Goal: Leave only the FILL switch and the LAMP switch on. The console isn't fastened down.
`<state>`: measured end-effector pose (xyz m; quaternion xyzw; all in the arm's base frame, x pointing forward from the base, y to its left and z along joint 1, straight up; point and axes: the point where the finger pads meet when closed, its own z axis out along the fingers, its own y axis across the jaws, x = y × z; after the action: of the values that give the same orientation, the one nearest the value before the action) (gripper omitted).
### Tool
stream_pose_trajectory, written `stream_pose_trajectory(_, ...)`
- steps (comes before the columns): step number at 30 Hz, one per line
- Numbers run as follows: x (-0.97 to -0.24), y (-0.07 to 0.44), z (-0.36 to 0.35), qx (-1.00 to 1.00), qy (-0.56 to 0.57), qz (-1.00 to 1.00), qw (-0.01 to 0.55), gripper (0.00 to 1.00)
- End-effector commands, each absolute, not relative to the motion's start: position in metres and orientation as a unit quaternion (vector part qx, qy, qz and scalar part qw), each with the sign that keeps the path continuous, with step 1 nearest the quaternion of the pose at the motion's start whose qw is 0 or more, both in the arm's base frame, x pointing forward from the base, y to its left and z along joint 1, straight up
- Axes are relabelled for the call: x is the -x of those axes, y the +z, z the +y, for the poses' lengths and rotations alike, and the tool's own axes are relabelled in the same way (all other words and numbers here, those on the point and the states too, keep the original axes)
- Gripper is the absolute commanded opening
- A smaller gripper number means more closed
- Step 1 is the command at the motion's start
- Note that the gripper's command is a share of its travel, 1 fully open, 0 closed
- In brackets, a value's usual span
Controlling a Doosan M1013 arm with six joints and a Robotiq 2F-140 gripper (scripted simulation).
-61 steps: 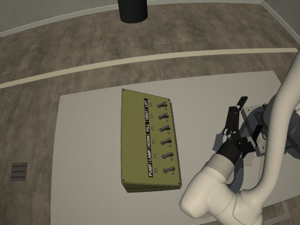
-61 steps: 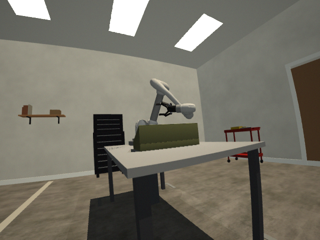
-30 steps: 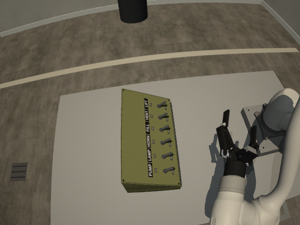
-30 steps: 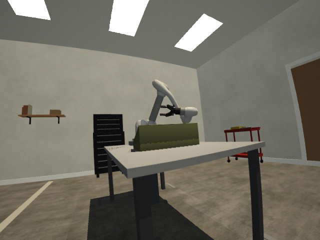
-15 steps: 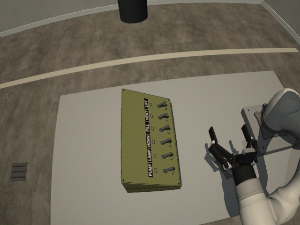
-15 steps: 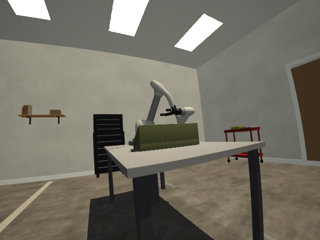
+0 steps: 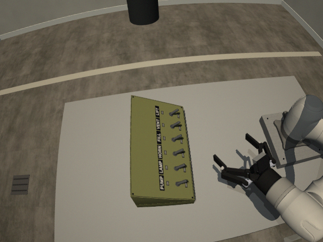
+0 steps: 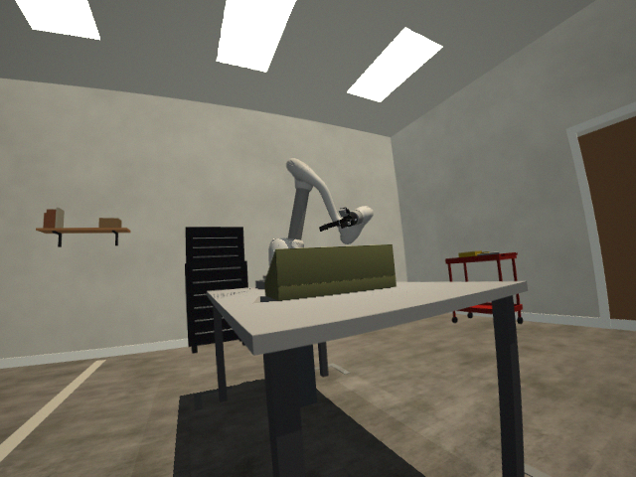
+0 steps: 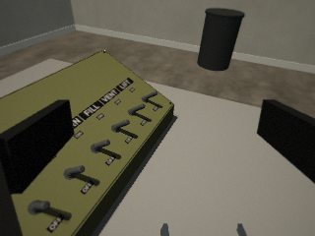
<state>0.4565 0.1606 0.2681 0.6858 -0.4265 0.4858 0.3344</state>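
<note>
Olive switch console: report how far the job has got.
Done: nothing visible; all six grey toggle levers on the olive-green switch console lean alike, over what look like OFF tags in the wrist view. In hand: the open black claw hangs empty beside the console, apart from it. Left: the FILL lever and LAMP lever.

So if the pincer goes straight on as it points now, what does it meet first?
Probably the olive console, near its row of toggle levers. The open pincer holds nothing and faces it; the exact contact height is unclear.
</note>
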Motion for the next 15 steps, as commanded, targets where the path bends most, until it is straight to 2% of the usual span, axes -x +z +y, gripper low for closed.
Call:
stream_pose_trajectory(1,-0.471,0.258,0.162,-0.742,0.462,-0.383,0.297,1.0)
stream_pose_trajectory(13,-0.509,0.233,0.171,-0.865,0.386,-0.255,0.191,1.0)
stream_pose_trajectory(15,-0.509,0.233,0.171,-0.865,0.386,-0.255,0.191,1.0)
